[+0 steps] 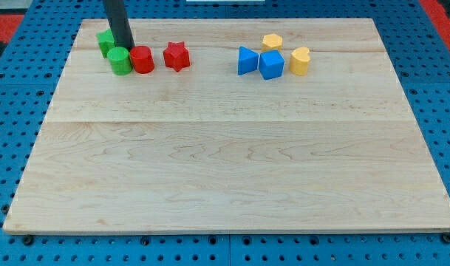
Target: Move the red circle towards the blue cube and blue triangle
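The red circle (142, 59) lies near the view's top left, touching a green circle (120, 60) on its left. My tip (125, 45) stands just above these two, between them and a second green block (106, 41), a star. The blue triangle (247, 60) and blue cube (271, 64) sit side by side to the view's right of centre, at the top. A red star (176, 55) lies between the red circle and the blue pair.
A yellow hexagon (272, 41) sits above the blue cube and a yellow heart-like block (300, 60) sits to its right. The wooden board (232, 162) rests on a blue pegboard surface (10, 111).
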{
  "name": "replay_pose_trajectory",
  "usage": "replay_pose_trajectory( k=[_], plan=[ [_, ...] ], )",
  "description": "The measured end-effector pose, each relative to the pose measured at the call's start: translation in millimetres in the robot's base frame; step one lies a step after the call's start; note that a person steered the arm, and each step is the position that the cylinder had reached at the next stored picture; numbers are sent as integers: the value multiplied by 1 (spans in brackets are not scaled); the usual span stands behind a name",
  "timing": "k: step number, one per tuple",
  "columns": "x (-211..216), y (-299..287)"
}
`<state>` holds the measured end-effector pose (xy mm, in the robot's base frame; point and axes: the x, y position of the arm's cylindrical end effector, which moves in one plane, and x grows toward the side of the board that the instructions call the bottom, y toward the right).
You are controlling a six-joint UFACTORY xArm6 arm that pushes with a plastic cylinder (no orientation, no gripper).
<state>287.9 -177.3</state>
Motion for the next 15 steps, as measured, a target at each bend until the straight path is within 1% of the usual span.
replay_pose_trajectory(
  k=[1,2,3,4,5,6,7,8,9,10,11,12,13,14,15],
  plan=[
    [10,10],
    [12,67],
    [16,92],
    [32,67],
    [35,55],
    [75,73],
    [87,94],
    [105,141],
    [130,151],
    [117,220],
    [149,250],
    [151,292],
    [86,263],
    [94,291],
    [110,223]
  ],
)
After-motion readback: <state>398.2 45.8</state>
